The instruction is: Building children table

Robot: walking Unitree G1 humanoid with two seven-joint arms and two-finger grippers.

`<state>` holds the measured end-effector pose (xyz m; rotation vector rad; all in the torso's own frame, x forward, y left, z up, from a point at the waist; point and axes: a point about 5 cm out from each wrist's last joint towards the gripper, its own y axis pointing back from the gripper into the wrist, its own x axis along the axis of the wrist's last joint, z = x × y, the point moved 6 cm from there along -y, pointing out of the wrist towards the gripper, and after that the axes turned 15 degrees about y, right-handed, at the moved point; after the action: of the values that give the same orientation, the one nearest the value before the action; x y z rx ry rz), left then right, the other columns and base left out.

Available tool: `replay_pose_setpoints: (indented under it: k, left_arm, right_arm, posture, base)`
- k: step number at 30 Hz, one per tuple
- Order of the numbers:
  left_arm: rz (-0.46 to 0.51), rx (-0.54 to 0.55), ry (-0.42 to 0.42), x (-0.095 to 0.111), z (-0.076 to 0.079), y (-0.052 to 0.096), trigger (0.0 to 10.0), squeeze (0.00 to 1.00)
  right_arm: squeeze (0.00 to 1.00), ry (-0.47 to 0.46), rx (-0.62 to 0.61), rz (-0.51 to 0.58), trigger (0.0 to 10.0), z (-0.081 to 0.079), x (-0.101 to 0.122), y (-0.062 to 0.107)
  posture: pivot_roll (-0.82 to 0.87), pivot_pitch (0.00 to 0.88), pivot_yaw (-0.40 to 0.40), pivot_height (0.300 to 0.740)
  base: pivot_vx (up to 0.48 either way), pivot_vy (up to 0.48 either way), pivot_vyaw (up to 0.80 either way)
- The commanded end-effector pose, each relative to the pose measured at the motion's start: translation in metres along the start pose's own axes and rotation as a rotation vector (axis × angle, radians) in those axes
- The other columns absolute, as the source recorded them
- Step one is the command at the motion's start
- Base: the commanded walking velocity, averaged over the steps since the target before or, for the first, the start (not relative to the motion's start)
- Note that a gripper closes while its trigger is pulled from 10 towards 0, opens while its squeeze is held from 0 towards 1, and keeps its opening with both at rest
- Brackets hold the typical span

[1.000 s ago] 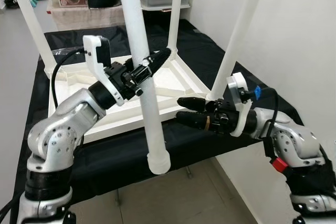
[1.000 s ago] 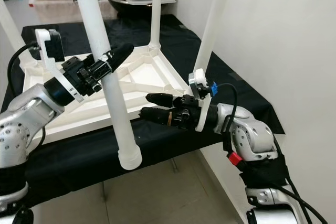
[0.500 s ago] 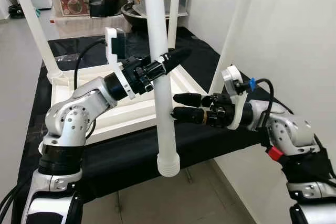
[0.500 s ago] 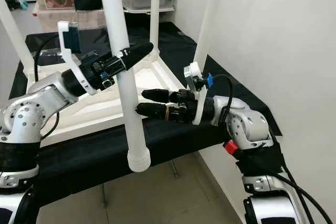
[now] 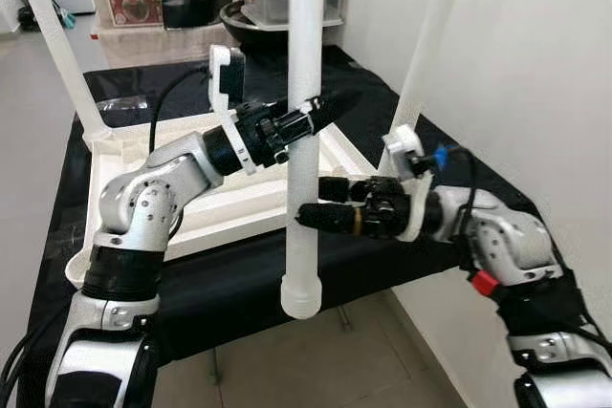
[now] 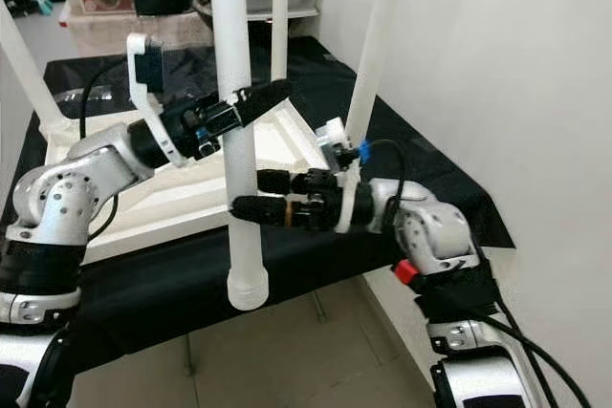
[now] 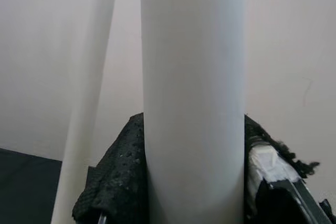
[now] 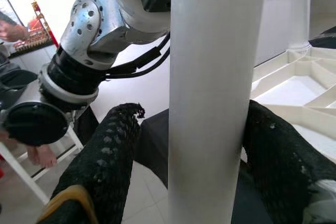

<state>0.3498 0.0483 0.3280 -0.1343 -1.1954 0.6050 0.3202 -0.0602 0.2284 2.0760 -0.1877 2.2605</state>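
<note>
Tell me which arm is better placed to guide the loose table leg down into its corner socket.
Left, probably. The left gripper is clamped on the white leg higher up, farther above the upturned tabletop. The right gripper only straddles it lower, fingers apart.

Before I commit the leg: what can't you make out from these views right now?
- Top of the loose table leg: cut off by the eye views' upper edge.
- Right gripper contact on the leg: one finger stands clear; the far side is hidden in the right wrist view.
- Table top's near corner socket: partly hidden behind the left arm.
</note>
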Motion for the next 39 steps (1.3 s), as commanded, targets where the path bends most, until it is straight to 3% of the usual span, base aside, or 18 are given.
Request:
replay_pose_setpoints:
  k: [1,19,38,39]
  left_arm:
    - [0.016,-0.016,-0.024,0.005,0.002,-0.006,10.0,0.00]
    - [0.028,-0.042,-0.012,0.000,0.001,-0.020,10.0,0.00]
    - [0.032,-0.038,-0.011,-0.004,-0.001,-0.021,10.0,0.00]
    - [0.033,-0.036,-0.012,-0.003,-0.001,-0.021,10.0,0.00]
  right_arm:
    - [0.00,0.005,0.023,-0.017,10.0,-0.003,-0.002,-0.011]
    - [0.00,0.016,-0.011,-0.009,10.0,0.004,-0.004,-0.035]
    - [0.00,0.036,-0.021,-0.007,10.0,0.009,0.000,-0.043]
    - [0.00,0.036,-0.019,-0.006,9.4,0.009,0.000,-0.043]
  posture:
    - [0.09,0.040,-0.034,0.740]
    - [0.08,0.045,-0.028,0.740]
    - [0.08,0.049,-0.028,0.740]
    - [0.08,0.049,-0.028,0.740]
  base:
    - [0.000,0.000,0.00]
    - [0.000,0.000,0.00]
    - [0.000,0.000,0.00]
    - [0.000,0.000,0.00]
